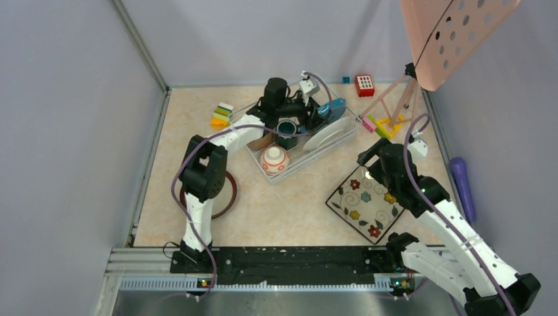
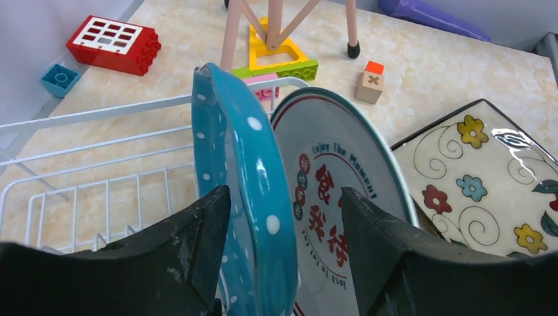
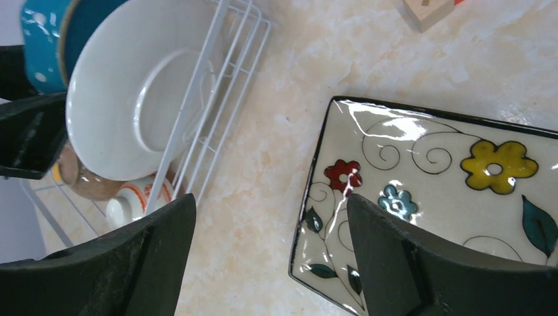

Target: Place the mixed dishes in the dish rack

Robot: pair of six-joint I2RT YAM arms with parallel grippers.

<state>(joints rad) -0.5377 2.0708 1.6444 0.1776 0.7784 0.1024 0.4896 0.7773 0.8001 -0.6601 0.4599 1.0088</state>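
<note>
1. Overhead: white wire dish rack (image 1: 319,153) on the worktop (image 1: 296,210); left jaws over its far end, right jaws above the black-rimmed square floral plate (image 1: 366,204) lying flat nearby.
2. Left wrist: jaws parted astride the blue white-dotted plate (image 2: 253,171), on edge in the rack, rim up; withdrawing straight upward should keep it standing.
3. Right wrist: jaws wide, empty, over that plate's edge, its length running rightward.

Left end effector (image 2: 283,217) straddles the blue white-dotted plate (image 2: 243,164), fingers apart. The white plate with red characters (image 2: 342,145) stands just beside it and limits clearance on that side. The dish rack (image 2: 99,176) wires on the opposite side are unoccupied. A strip of bare desk (image 1: 303,191) separates the rack from the black square plate (image 1: 366,204). Pink stand legs (image 1: 388,95) obstruct the rack's far right corner.
</note>
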